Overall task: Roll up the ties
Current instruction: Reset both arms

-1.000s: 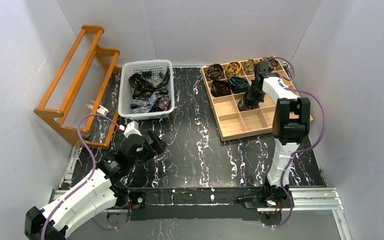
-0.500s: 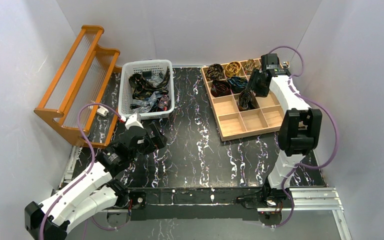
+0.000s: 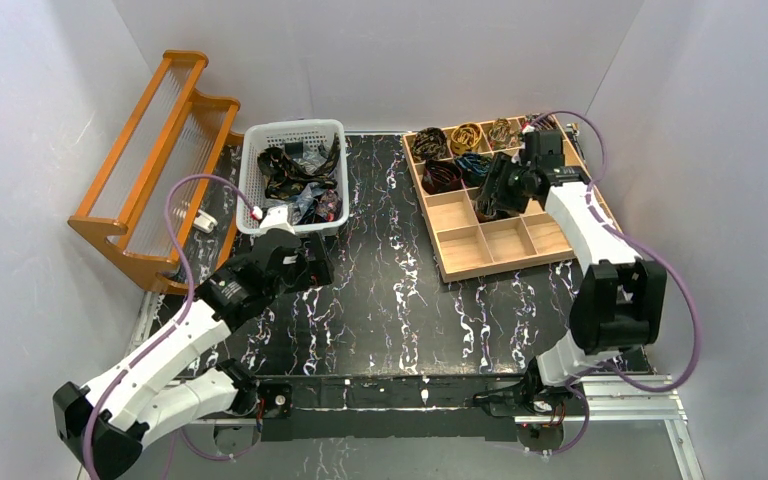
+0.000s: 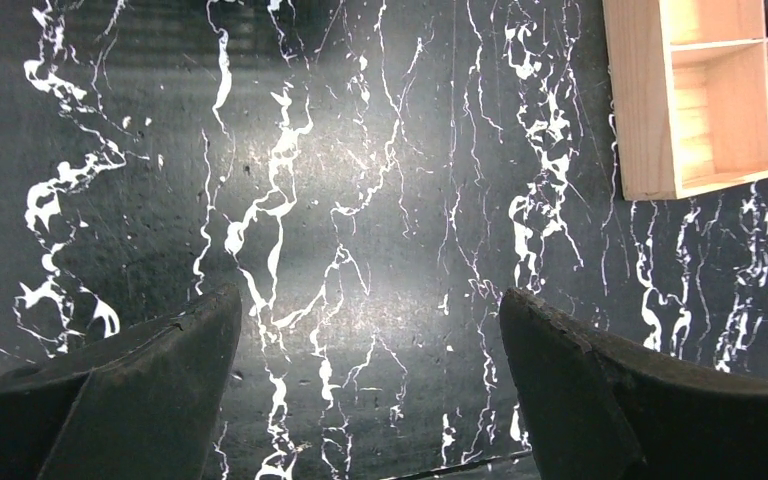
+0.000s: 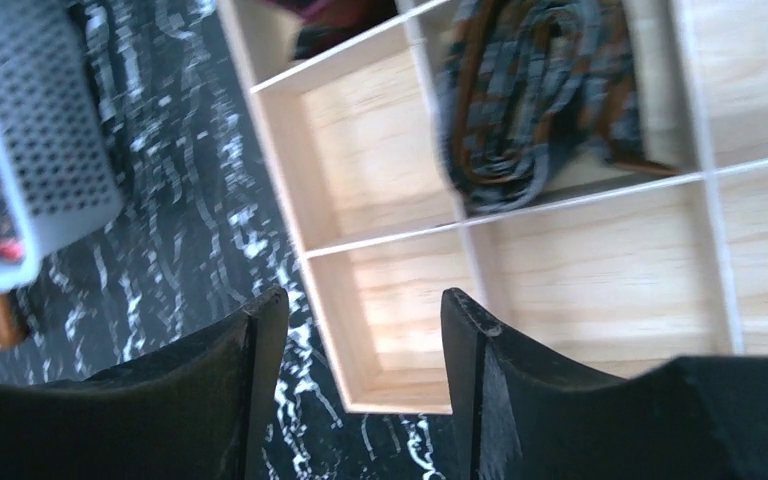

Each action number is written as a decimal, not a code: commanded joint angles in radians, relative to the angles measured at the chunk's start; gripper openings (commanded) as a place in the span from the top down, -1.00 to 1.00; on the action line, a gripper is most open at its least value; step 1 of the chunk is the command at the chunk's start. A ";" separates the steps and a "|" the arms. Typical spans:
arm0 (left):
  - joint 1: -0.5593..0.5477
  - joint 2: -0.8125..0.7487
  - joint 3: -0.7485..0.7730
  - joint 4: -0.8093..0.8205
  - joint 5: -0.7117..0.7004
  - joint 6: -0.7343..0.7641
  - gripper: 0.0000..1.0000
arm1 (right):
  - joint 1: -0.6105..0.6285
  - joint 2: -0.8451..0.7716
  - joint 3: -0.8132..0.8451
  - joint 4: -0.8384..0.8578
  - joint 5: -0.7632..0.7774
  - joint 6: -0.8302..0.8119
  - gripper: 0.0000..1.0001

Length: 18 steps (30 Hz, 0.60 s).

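Several rolled ties (image 3: 466, 136) fill the back compartments of the wooden tray (image 3: 460, 262). A rust-brown and grey coiled tie (image 5: 540, 100) lies in a middle compartment, free of any grip. My right gripper (image 3: 490, 197) hovers just above it, open and empty (image 5: 365, 330); from above it partly hides that coil. Loose ties (image 3: 295, 180) are heaped in the white basket (image 3: 252, 190). My left gripper (image 3: 315, 265) stands wide open over bare table (image 4: 370, 330), just in front of the basket, holding nothing.
An orange wooden rack (image 3: 155, 165) leans at the far left beside the basket. The tray's near compartments (image 5: 600, 270) hold nothing. The basket's perforated wall (image 5: 30, 130) shows at the left of the right wrist view. The tray's corner (image 4: 660, 150) is at the left wrist view's upper right.
My right gripper has opened, released the rust-brown coil into its compartment and risen above it. My left arm has reached forward toward the basket, still open.
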 commanded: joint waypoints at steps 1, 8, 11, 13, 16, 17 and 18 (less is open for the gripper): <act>0.025 0.058 0.088 -0.058 -0.016 0.107 -0.97 | 0.103 -0.150 -0.057 0.150 -0.089 0.006 -0.34; 0.301 0.161 0.248 -0.086 0.243 0.228 -0.97 | 0.377 -0.278 -0.111 0.202 0.080 -0.059 -0.56; 0.387 0.199 0.359 -0.149 0.280 0.239 -0.97 | 0.410 -0.326 -0.118 0.193 0.148 -0.063 -0.81; 0.386 0.208 0.418 -0.192 0.262 0.226 -0.97 | 0.409 -0.367 -0.126 0.189 0.224 -0.066 -0.97; 0.386 0.173 0.467 -0.248 0.206 0.214 -0.97 | 0.410 -0.434 -0.159 0.200 0.316 -0.067 -0.97; 0.386 0.145 0.468 -0.253 0.180 0.212 -0.97 | 0.410 -0.455 -0.172 0.207 0.339 -0.067 -0.97; 0.387 0.114 0.467 -0.254 0.157 0.207 -0.97 | 0.410 -0.471 -0.185 0.214 0.359 -0.065 -0.97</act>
